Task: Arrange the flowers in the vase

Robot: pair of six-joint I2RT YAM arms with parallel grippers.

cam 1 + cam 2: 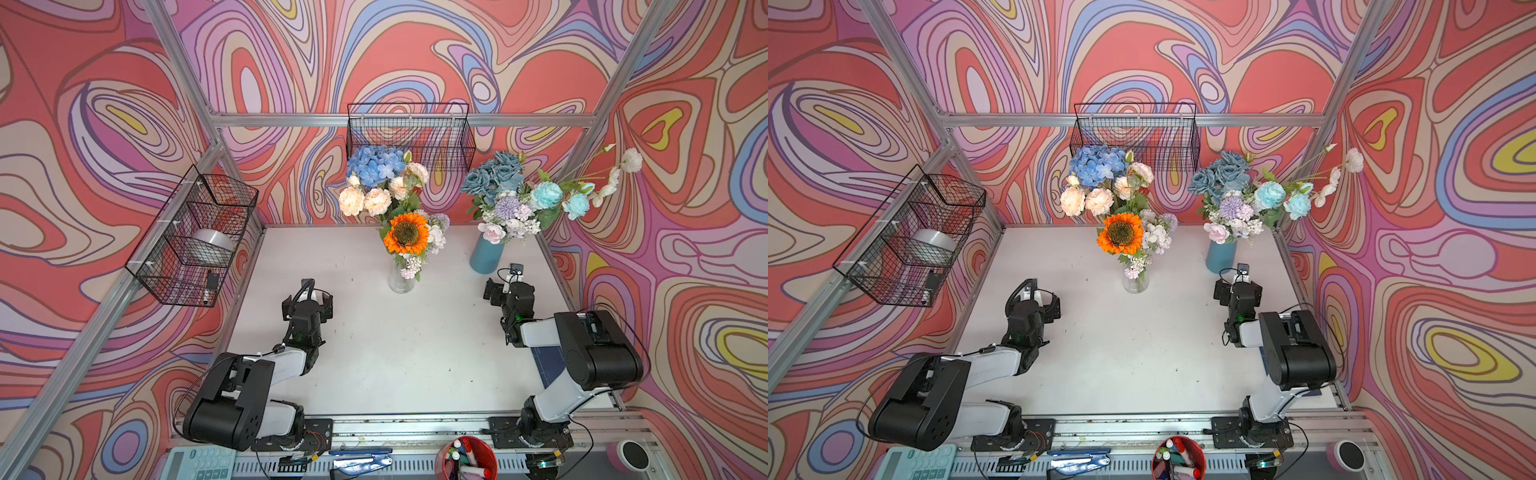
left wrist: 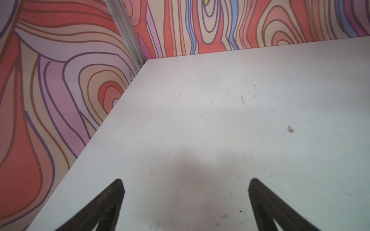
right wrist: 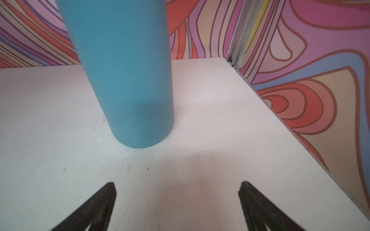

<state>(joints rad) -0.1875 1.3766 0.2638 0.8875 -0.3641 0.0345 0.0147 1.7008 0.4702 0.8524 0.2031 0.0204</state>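
In both top views a clear glass vase (image 1: 401, 279) (image 1: 1135, 282) stands at the middle back of the white table. It holds flowers: an orange sunflower (image 1: 406, 232), a blue hydrangea (image 1: 376, 164) and peach roses (image 1: 365, 201). To its right a blue vase (image 1: 486, 255) (image 3: 124, 70) carries teal-blue roses (image 1: 494, 174), lilac and pale blooms. My left gripper (image 1: 307, 297) (image 2: 185, 181) hangs open over bare table, left of the glass vase. My right gripper (image 1: 505, 286) (image 3: 177, 184) is open, just in front of the blue vase's foot, with nothing between its fingers.
An empty wire basket (image 1: 411, 137) hangs on the back wall. Another basket (image 1: 195, 237) on the left wall holds a white bowl. On the front rail stand a red cup of markers (image 1: 467, 459) and a calculator (image 1: 195, 463). White long-stemmed blooms (image 1: 631, 159) lean toward the right wall.
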